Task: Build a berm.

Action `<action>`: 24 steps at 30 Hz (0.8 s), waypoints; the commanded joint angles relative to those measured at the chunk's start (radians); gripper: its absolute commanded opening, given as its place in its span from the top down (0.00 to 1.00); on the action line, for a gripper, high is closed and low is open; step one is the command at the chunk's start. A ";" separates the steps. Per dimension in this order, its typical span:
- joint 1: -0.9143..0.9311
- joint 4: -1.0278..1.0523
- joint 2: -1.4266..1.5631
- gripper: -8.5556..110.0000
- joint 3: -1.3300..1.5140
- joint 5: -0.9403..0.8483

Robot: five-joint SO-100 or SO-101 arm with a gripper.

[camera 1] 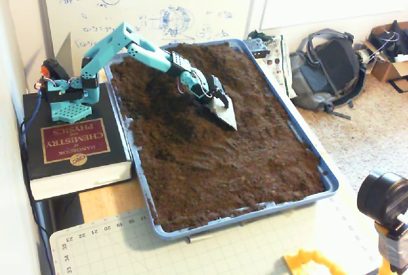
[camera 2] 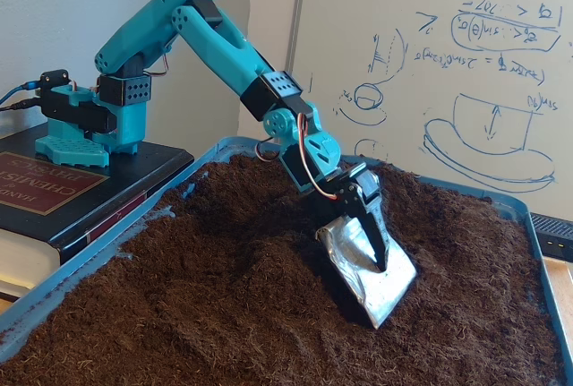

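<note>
1. Your teal arm [camera 1: 137, 48] reaches out from its base [camera 1: 64, 93], which stands on a thick black Handbook of Chemistry and Physics [camera 1: 75, 147] at the left of the higher fixed view, just beside the blue tray [camera 1: 325, 179].

2. The gripper [camera 2: 376, 256] points down into the soil near the tray's middle. Its dark finger [camera 2: 372, 229] lies across a silvery foil-covered blade [camera 2: 372, 274] (a flat scoop plate). The jaws appear closed on this blade, though you cannot see the second finger behind it.

3. In the low fixed view the blade's lower corner touches the soil, and the plate is tilted, its face turned toward the camera. In the higher view the blade [camera 1: 224, 117] shows as a pale wedge just right of the raised soil.

4. The berm [camera 1: 169, 93] is the lumpy ridge of darker soil in the tray's far-left part in the higher view, running from near the arm's base side toward the centre. The blade sits at its right flank. In the low view the berm [camera 2: 260, 225] rises left of the blade, under the forearm.

5. The rest of the tray holds flatter brown soil [camera 1: 255, 160] with shallow furrows.

6. Around the tray you can see a whiteboard [camera 2: 483, 64] with blue sketches, a grey backpack [camera 1: 325, 67] on the floor, and a cutting mat [camera 1: 191, 252] at the near edge.
</note>
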 commanded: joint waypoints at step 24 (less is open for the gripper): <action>0.008 0.201 0.032 0.92 0.040 -0.218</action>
